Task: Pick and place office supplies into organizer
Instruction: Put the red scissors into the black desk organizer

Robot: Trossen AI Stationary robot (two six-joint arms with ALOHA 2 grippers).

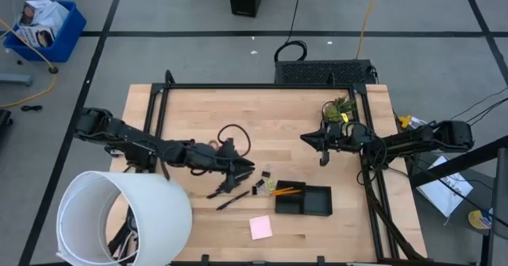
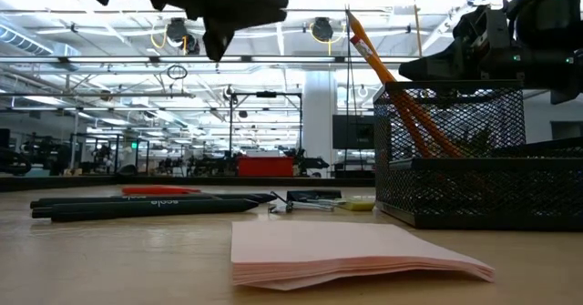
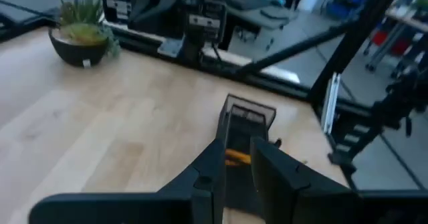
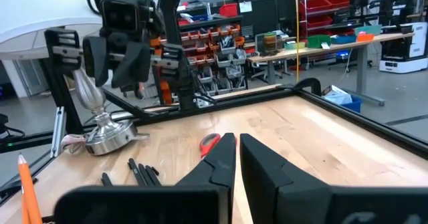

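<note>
Left gripper [image 1: 242,168] poised above black pens [image 1: 226,193] on the wooden counter [image 1: 262,115], jaws slightly parted and empty, presumably for a pick; right gripper [image 1: 309,139] waiting, jaws closed, empty; low black mesh organizer [image 1: 303,200] holding two orange pencils [image 1: 286,191], square pink sticky-note pad [image 1: 260,228] nearby.

scissors [image 4: 209,142]: mostly hid behind right gripper [image 4: 237,158] | clips [image 1: 262,183]: too small to tell | organizer [image 2: 474,173]: cut off by edge in low view
</note>
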